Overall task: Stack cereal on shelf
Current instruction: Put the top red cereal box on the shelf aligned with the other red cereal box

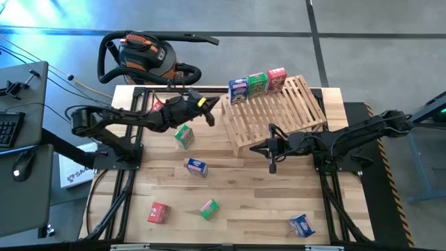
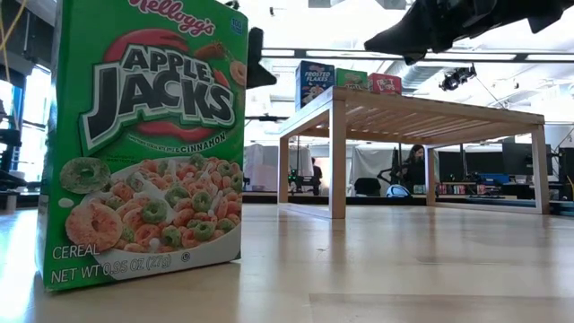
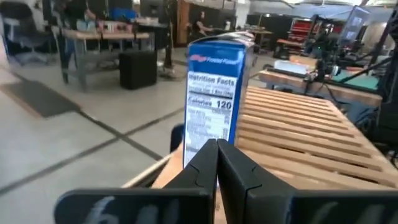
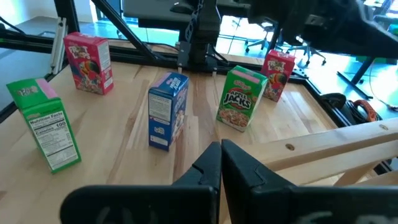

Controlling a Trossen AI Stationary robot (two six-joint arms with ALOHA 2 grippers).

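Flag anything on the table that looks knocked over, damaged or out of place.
Nothing stands out. Three boxes stand in a row on the shelf's far edge; the loose boxes on the table stand upright and intact.

cut off: green box, top edge | hidden: red box partly behind left arm

A robotics lab or workshop: beyond the plank tabletop lies polished concrete floor, an orange shop vacuum parked behind the left end effector, workbenches with gear, office chairs, and ceiling strip lights.
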